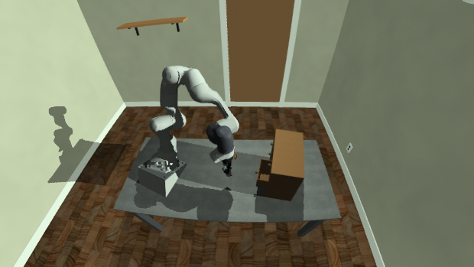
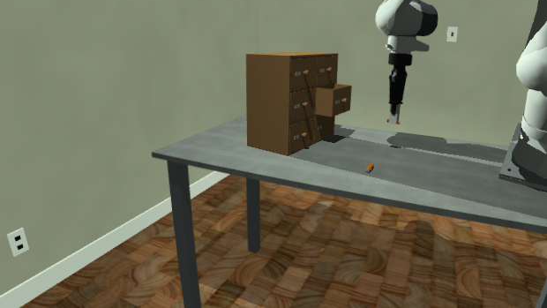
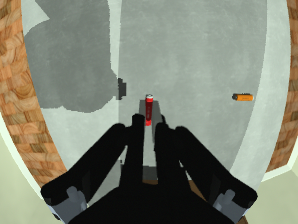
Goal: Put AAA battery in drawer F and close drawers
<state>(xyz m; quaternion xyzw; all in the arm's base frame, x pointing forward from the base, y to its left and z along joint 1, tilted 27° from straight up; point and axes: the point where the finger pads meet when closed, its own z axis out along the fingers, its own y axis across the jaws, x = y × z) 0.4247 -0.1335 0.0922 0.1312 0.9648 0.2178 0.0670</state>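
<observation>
My gripper [image 1: 228, 174] [image 2: 393, 121] [image 3: 148, 109] is shut on a thin red battery [image 3: 149, 111], apparently the AAA battery, and holds it above the table. Its red ends just show at the fingertips in the exterior view. The small brown chest [image 1: 289, 154] [image 2: 268, 102] stands upright, with two columns of three drawers. The middle drawer of the right column in the exterior view, an open drawer [image 1: 262, 183] [image 2: 325, 101], sticks out toward the gripper's side and looks level. The other drawers look pushed in. The drawer letters are too small to read.
An orange battery-like cylinder [image 1: 235, 156] [image 2: 370, 168] [image 3: 244, 97] lies on the grey table [image 1: 245, 211] [image 2: 212, 155], to one side of the gripper. The robot's base [image 1: 153, 178] stands at the table's opposite end from the chest. Small round knobs stick out of the drawer fronts.
</observation>
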